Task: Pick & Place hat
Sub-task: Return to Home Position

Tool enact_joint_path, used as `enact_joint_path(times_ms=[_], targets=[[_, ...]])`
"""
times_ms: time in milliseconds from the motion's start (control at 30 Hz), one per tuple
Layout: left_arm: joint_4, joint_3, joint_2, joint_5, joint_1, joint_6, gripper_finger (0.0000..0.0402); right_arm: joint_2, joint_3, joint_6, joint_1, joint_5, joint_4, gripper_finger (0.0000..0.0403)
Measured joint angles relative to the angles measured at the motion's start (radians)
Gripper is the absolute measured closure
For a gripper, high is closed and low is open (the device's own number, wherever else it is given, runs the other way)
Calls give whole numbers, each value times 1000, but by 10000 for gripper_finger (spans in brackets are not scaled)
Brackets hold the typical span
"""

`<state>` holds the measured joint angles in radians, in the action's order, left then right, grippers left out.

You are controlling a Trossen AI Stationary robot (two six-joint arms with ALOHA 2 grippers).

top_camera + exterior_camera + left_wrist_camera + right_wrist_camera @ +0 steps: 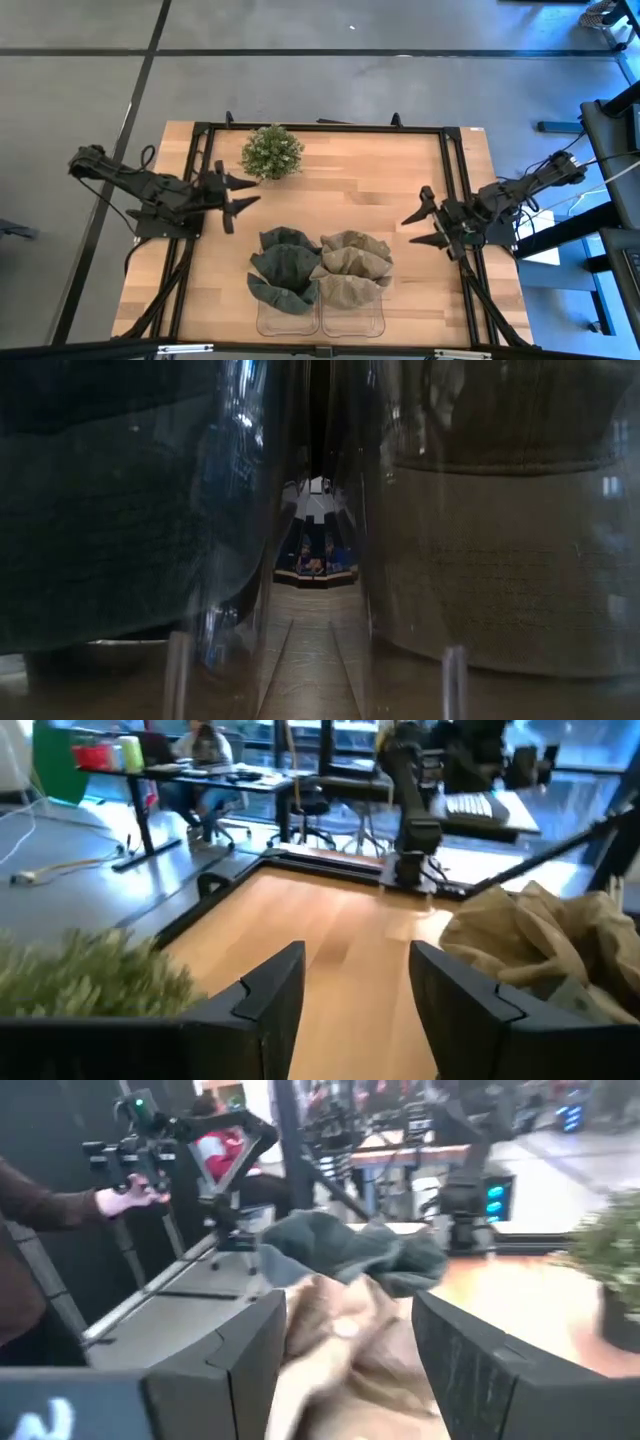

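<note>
The left jaws stand open and empty over the wooden surface (350, 175), just beside the potted plant (272, 151). The right jaws are also parted with nothing between them. They hang near the surface's right edge and point inward toward the caps. The dark caps (284, 268) lie piled in the left transparent bin (285, 326). The tan caps (353, 266) fill the right transparent bin (353, 326), which stands against it. Both piles spill over the bins' far rims, apart from either jaws.
</note>
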<state>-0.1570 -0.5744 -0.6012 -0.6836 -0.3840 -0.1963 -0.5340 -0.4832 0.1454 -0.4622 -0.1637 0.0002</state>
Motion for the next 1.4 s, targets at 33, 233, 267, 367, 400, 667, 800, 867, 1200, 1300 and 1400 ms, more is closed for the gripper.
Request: enact_joint_path(times_ms=[33,233,267,367,400,667,800,867,1200,1300,1400], targets=[[16,34,32,-2,0,-10,226,20,28,-12,1,-30,19,184],[124,205,243,105,2,-53,224,194,191,38,19,-92,95,184],[143,231,274,110,1,-53,225,223,217,42,18,-90,112,184],[151,293,364,79,2,-45,228,303,286,62,23,-99,119,184],[152,309,392,78,2,-44,228,328,309,62,26,-102,124,184],[158,396,563,234,19,35,224,507,392,4,45,-89,125,184],[152,440,601,285,65,37,227,533,387,-44,60,-80,112,184],[151,447,600,329,93,30,228,533,386,-40,69,-70,100,184],[219,533,601,545,262,-42,225,533,392,-15,84,-18,85,184],[260,562,601,580,306,-45,227,533,392,-17,84,-18,85,184],[266,566,601,606,343,-50,227,533,392,-23,84,-29,83,184]])
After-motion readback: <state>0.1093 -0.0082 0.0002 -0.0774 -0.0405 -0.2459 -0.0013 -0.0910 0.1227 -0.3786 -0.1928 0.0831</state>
